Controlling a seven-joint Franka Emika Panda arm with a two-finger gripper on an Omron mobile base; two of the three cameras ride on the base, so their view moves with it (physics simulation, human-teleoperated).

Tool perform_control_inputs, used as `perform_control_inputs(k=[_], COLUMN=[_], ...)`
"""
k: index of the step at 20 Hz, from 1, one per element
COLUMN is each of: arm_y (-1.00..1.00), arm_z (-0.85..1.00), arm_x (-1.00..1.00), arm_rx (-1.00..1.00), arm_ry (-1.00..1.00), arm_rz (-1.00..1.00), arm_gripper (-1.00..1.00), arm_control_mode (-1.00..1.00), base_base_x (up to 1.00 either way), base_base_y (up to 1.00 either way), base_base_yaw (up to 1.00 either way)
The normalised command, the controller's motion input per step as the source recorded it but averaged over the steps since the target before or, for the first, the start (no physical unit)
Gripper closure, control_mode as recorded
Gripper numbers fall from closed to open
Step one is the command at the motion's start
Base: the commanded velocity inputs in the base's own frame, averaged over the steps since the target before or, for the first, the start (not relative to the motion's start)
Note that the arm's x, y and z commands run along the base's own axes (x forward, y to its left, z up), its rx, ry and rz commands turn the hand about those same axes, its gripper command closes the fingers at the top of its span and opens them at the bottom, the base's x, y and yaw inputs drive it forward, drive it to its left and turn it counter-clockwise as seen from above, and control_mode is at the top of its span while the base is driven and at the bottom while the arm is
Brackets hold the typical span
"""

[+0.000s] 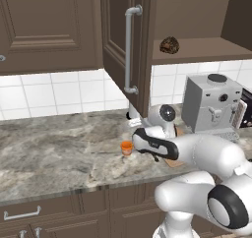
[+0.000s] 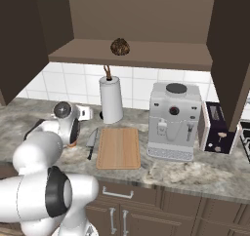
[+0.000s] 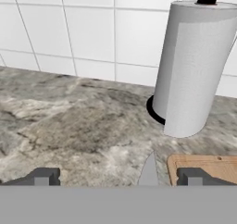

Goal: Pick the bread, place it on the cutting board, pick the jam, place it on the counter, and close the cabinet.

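While my arm reaches low across the middle of the frame, this is how things lie.
Counter: the counter [image 1: 59, 148] spans the lower half of the left base view.
Cabinet: the cabinet [image 1: 120, 40] door stands open at top centre.
Cutting board: the cutting board [image 2: 118, 147] lies flat at centre of the right base view, a knife [image 2: 91, 143] just beside its left edge.
Paper towel roll: the paper towel roll [image 3: 194, 65] stands upright at upper right of my hand view.
Bread: the bread [image 2: 119, 47] sits on the cabinet shelf, upper centre.
Jam: the jam [image 1: 127, 147] stands on the counter, just left of my wrist.
Hand: my gripper [image 3: 118, 177] is spread wide, holding nothing.
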Motion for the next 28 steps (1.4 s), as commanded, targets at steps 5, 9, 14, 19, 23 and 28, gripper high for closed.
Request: perform_control_inputs(k=[5, 9, 14, 19, 23, 28], arm_y=[-0.16, -0.17, -0.17, -0.18, -0.10, -0.11], arm_z=[0.29, 0.33, 0.36, 0.35, 0.31, 0.29], arm_x=[0.00, 0.00, 0.00, -0.05, -0.05, -0.03], arm_rx=[0.00, 0.00, 0.00, 0.00, 0.00, 0.00], arm_ry=[0.00, 0.00, 0.00, 0.00, 0.00, 0.00], arm_rz=[0.02, 0.00, 0.00, 0.00, 0.00, 0.00], arm_gripper=[-1.00, -1.00, -1.00, -1.00, -1.00, -1.00], arm_control_mode=[-1.00, -1.00, -1.00, -1.00, -1.00, -1.00], base_base_x=[0.00, 0.00, 0.00, 0.00, 0.00, 0.00], base_base_y=[0.00, 0.00, 0.00, 0.00, 0.00, 0.00], base_base_yaw=[0.00, 0.00, 0.00, 0.00, 0.00, 0.00])
